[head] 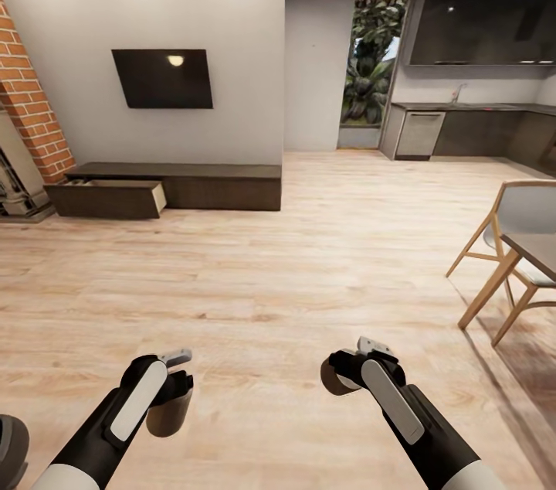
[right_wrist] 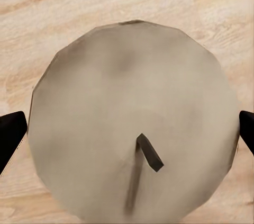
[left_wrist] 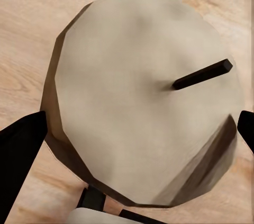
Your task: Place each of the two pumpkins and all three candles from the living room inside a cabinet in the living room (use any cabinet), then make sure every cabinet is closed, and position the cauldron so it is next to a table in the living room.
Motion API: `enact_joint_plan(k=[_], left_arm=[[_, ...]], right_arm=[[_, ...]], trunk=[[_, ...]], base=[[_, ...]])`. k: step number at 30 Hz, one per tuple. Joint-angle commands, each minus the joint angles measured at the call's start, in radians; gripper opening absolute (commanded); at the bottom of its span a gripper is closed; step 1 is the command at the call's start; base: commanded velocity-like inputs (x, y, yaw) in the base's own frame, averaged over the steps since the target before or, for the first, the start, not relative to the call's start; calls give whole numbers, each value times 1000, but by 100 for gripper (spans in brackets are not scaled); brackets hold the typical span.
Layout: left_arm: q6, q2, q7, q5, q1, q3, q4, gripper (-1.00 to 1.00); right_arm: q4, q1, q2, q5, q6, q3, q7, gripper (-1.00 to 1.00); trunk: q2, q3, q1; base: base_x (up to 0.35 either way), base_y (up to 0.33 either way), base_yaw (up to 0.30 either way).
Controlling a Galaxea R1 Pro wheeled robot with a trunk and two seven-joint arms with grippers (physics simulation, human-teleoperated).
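While each gripper pinches a candle, I see their fingertips cut off; the cabinet across the floor has one drawer open, contents unclear.

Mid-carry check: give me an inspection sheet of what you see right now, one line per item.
Surface: light wooden floor, bare between the robot and the cabinet.
Job's things: cabinet against the far wall, its left drawer pulled open; one candle in the left gripper, another candle in the right gripper, each with a dark wick. Pumpkins, coffee table: nothing seen; a dark rounded object, likely the cauldron, cut off at the lower left edge.
Clutter: nothing seen.
Grippers: left gripper shut on a candle; right gripper shut on a candle; both held low over the floor.
Cables: nothing seen.
Surroundings: wall TV above the cabinet, brick column at left, kitchen units far right, wooden chair and a table edge at right.
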Motion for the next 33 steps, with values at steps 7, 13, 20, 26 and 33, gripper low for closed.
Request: enact_joint_plan(k=[7,13,20,26,33], left_arm=[[1,1,11,8,-1,-3,-1,-100],[0,1,11,8,-1,-3,-1,-100],[0,-4,11,8,-1,-17,-1,-100],[0,-5,11,8,-1,-24,-1,-100],[-3,-5,11,7,-1,-25,-1,-100]], right_arm=[[-1,-1,-1,-7,0,3,-9,-100],[-2,-1,-1,-7,0,3,-9,-100],[-3,-1,-1,-7,0,3,-9,-100],[-2,-1,-1,-7,0,3,-9,-100],[-1,-1,-1,-7,0,3,-9,-100]], trunk=[[-1,-1,1],[-1,-1,1],[-1,-1,1],[-1,-1,1],[-1,-1,1]], base=[[331,0,0],[331,0,0],[331,0,0],[331,0,0],[331,0,0]])
